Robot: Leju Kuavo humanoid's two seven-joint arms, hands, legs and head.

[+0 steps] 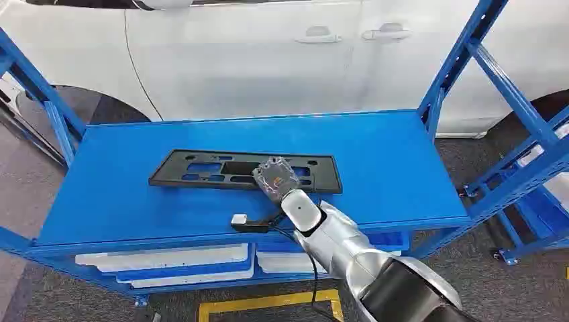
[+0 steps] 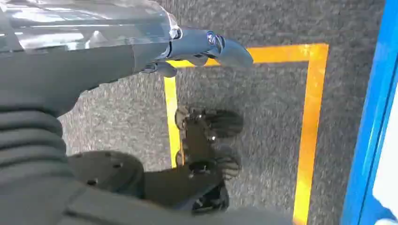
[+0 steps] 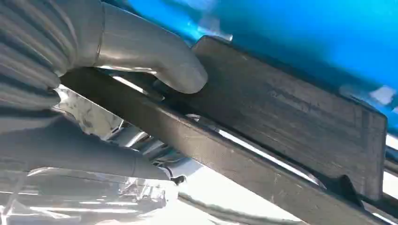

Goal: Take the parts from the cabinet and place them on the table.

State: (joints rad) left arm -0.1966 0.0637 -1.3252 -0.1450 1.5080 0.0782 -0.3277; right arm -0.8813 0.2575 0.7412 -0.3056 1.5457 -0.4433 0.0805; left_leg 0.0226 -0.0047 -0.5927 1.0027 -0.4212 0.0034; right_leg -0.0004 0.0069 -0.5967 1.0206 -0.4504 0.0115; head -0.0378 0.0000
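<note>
The blue shelf top [image 1: 134, 201] lies bare to the left of, right of and behind the black plastic frame [image 1: 201, 168], which stretches across its middle. The right hand [image 1: 275, 178] sits at the frame's near edge, its thumb [image 3: 155, 61] pressed on the frame's flat face, so that stretch is taken. Just in front, the right wrist's small black-and-white camera [image 1: 245, 222] and its cable hang over the shelf's front edge. Blue slanted uprights [image 1: 463, 60] hem both ends (the right one closer in). Behind stands a white car [image 1: 268, 60]. The left hand [image 2: 206, 44] hangs over grey floor with yellow tape [image 2: 309, 131].
</note>
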